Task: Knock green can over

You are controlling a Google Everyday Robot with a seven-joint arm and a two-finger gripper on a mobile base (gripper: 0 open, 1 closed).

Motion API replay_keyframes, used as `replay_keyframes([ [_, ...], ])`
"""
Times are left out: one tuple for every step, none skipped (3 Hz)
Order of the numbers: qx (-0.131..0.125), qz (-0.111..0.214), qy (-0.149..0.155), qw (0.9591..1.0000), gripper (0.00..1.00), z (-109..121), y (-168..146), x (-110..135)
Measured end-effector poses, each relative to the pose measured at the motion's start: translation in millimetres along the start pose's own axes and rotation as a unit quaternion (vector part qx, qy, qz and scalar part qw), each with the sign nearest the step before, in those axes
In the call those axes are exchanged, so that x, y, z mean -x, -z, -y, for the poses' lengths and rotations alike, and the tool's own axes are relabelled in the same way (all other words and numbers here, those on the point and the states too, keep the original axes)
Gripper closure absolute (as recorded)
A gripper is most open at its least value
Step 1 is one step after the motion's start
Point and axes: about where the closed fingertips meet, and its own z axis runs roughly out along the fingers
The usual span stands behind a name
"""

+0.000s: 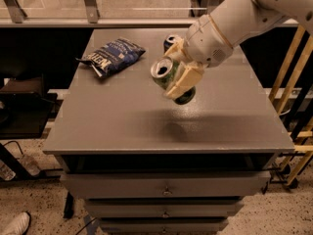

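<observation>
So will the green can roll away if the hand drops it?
Probably, yes. The hand holds the green can tilted above the table, so it would likely land on its round side and roll. The table looks flat and smooth, so it might keep rolling. It looks like thin metal, so it is probably light and could dent.

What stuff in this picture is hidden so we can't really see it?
- Blue can: camera view, mostly hidden behind the tool, which grips the tilted green can above the table.
- Green can's middle: covered by the tool's front finger.
- The tool's far finger: behind the green can.
- Arm: cut off by the top and right edges.
- Space under the tabletop: too dark to see inside.
</observation>
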Motion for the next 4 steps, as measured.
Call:
replay_keyframes([
  [0.023, -0.087, -0.005, 0.9959, 1.0, 3, -11, -18],
  [0.052, -0.166, -0.006, 0.9847, 1.0, 1, -27, -31],
  [0.074, -0.24, 0.002, 0.968, 1.0, -3, -46, -39],
  [0.088, -0.285, 0.008, 0.9544, 1.0, -5, -59, -43],
])
